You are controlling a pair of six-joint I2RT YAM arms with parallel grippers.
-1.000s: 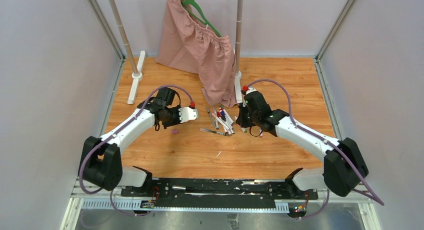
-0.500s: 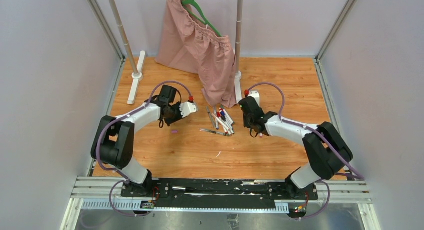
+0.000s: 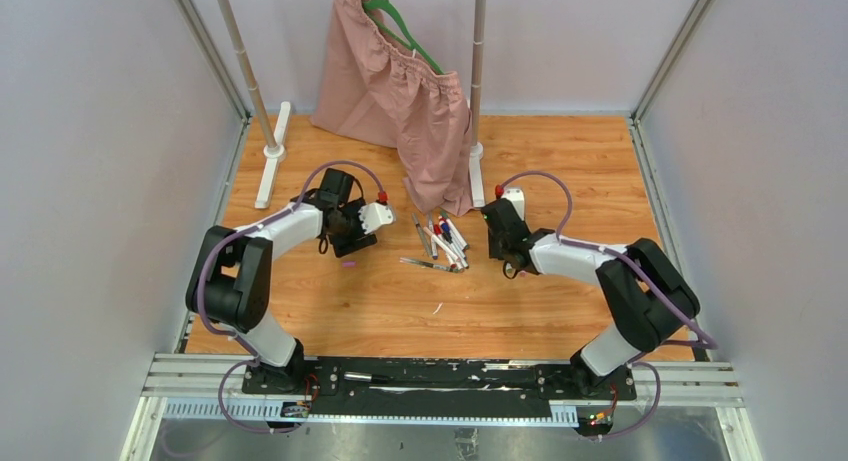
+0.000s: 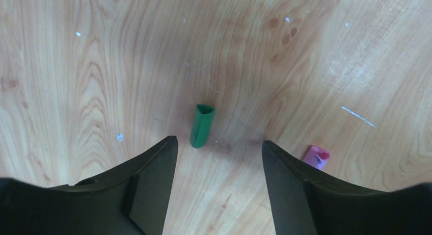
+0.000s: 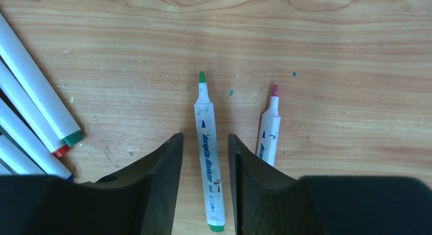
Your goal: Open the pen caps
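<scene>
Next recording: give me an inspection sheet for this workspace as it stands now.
Surface: wooden table, scuffed, light specks.
Job's things: green cap and pink cap lie loose; green-tipped pen and red-tipped pen uncapped; more pens piled beside them.
Clutter: pink skirt on green hanger, rack posts.
Grippers: left gripper open over green cap; right gripper open, straddling green-tipped pen.
Cables: purple cables looped along arms, clear of pens.
Surroundings: plain walls, metal frame.
</scene>
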